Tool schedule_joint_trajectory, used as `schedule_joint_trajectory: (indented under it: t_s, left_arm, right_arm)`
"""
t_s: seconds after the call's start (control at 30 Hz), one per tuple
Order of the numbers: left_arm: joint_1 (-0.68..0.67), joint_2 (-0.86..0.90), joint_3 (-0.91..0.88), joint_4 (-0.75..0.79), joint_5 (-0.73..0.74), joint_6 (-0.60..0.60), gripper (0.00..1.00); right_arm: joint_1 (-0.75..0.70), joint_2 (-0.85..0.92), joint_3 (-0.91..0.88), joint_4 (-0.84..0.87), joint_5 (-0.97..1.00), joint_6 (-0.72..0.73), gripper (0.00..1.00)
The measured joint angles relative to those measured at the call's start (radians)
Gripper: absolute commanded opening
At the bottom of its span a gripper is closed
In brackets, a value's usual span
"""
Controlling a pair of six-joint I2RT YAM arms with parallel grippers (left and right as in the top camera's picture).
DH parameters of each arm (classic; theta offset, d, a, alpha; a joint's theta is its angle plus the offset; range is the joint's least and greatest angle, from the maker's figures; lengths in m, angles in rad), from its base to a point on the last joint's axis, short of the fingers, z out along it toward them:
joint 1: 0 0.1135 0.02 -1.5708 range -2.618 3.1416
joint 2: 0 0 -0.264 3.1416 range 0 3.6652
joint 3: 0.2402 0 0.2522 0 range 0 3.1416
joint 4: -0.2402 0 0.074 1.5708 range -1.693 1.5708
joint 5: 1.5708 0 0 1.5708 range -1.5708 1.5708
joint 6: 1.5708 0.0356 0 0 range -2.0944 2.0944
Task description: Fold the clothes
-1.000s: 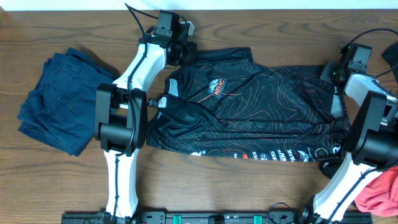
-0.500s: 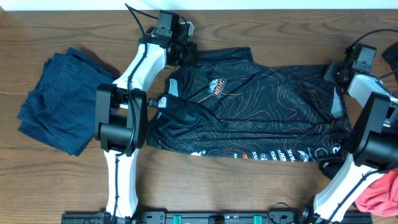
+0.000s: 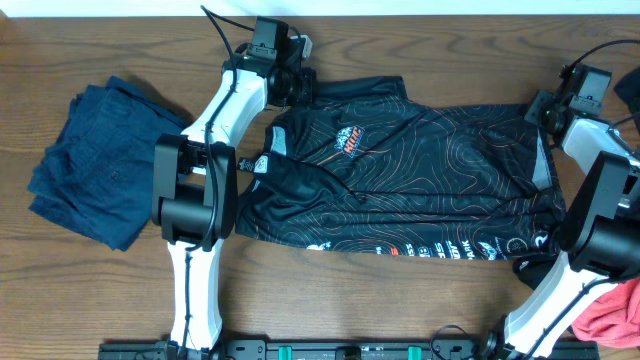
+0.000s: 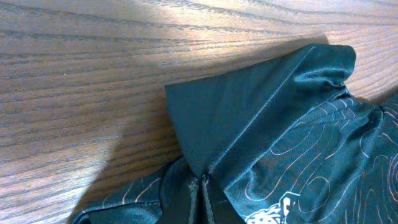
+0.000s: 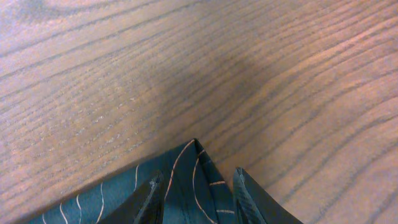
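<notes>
The black jersey [image 3: 420,175] with orange contour lines lies spread flat; navy garment [image 3: 95,165] folded left, coral-red garment [image 3: 612,312] bunched right

White arms [image 3: 230,110], black joints [image 3: 195,190], black cables [image 3: 215,25], dark right claw [image 5: 199,177].

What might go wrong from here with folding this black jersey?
The left pincer is shut on the black contour-lined jersey while the right pincer stands open around one corner. A pull by the left alone may drag and bunch the cloth. The open pincer could snag that corner when lifting away.
</notes>
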Motion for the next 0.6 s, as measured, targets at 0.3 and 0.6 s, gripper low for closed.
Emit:
schedule_joint_trajectory:
  t_s: [0.3, 0.6]
  left_arm:
    - [0.000, 0.000, 0.000, 0.000, 0.000, 0.000, 0.06]
    - [0.000, 0.000, 0.000, 0.000, 0.000, 0.000, 0.06]
  right_arm:
    - [0.015, 0.050, 0.000, 0.011, -0.024, 0.000, 0.34]
    - [0.019, 0.050, 0.000, 0.019, -0.024, 0.000, 0.34]
